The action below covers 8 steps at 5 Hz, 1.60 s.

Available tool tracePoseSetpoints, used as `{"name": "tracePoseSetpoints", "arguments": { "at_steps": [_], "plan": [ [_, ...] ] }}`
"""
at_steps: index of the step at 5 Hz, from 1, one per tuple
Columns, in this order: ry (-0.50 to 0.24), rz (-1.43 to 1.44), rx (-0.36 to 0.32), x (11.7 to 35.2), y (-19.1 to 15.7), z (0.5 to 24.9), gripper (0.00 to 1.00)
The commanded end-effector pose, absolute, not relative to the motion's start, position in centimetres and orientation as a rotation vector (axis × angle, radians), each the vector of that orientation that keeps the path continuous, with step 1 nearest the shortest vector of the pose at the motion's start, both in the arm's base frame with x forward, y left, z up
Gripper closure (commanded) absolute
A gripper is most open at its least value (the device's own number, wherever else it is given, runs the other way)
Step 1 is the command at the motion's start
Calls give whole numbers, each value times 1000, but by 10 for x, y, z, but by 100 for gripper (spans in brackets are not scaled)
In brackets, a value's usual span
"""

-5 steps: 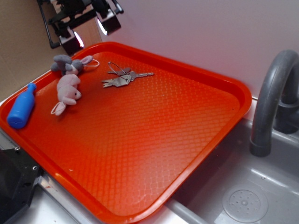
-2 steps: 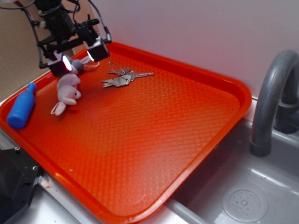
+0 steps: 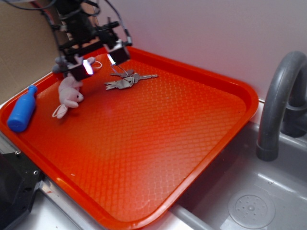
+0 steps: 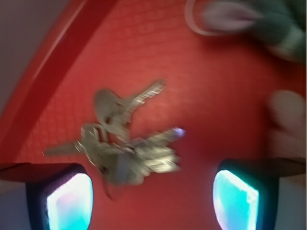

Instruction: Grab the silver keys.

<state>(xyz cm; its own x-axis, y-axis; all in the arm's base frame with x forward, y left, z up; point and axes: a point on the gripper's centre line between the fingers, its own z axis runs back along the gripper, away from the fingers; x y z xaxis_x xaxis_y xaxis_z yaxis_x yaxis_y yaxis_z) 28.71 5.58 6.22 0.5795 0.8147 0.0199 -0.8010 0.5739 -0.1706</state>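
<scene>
Black arm w/ black cables; claw (image 3: 100,62) black, fingertip pads (image 4: 235,200) glowing cyan-white.

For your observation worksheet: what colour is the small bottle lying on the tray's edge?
The bottle is bright blue, seen best in the exterior view.

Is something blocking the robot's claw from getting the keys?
Nothing visible is. The open gripper hangs just above the silver keys, which lie bare on the orange tray. In the wrist view the keys show between the fingers. The pink plush toy lies off to one side.
</scene>
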Motion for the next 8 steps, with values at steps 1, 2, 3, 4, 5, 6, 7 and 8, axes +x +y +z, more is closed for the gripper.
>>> {"name": "tracePoseSetpoints", "arguments": {
  "at_steps": [1, 2, 3, 4, 5, 6, 7, 8],
  "plan": [
    [-168, 898, -113, 308, 55, 55, 29],
    [-151, 880, -83, 312, 56, 52, 100],
    [-140, 861, -81, 314, 56, 53, 100],
    [-120, 815, -83, 316, 58, 61, 100],
    [-131, 584, -129, 310, 56, 111, 100],
    [-157, 331, -123, 290, 35, 161, 100],
    [-186, 72, -36, 266, 7, 210, 100],
    [-246, -134, -126, 239, 9, 259, 100]
  ]
}}
